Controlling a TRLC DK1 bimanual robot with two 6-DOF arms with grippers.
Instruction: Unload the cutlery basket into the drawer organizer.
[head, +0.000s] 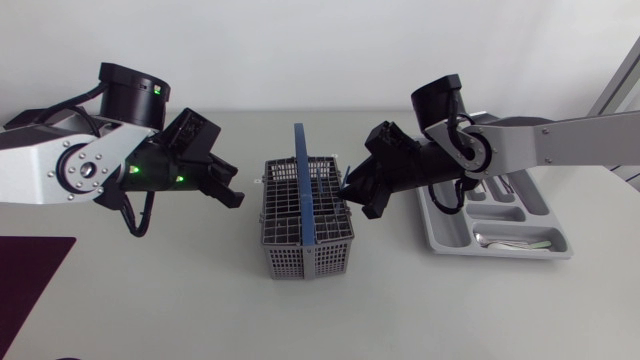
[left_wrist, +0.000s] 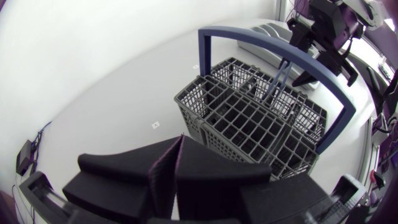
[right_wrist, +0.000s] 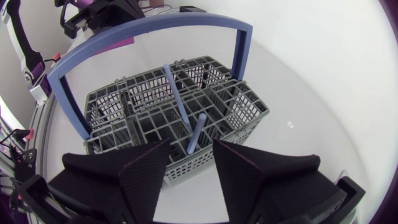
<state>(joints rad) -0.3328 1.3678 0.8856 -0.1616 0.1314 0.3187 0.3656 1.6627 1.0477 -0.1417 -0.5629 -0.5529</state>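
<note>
The grey cutlery basket (head: 305, 228) with a tall blue handle (head: 303, 180) stands mid-table. Two blue-handled pieces stand in it, one (right_wrist: 196, 134) in the compartment nearest my right gripper and another (right_wrist: 175, 87) further in. My right gripper (right_wrist: 189, 165) hovers open at the basket's right side; the near blue piece lies just ahead of the gap, untouched. My left gripper (left_wrist: 177, 168) is shut with nothing in it, just off the basket's left side (head: 232, 192). The grey drawer organizer (head: 447, 232) lies at the right, with silver cutlery (head: 515, 241) in its front compartment.
A dark mat (head: 30, 285) lies at the table's front left corner. Bare white table surrounds the basket in front and behind. My right arm (head: 540, 140) stretches over the organizer's back part.
</note>
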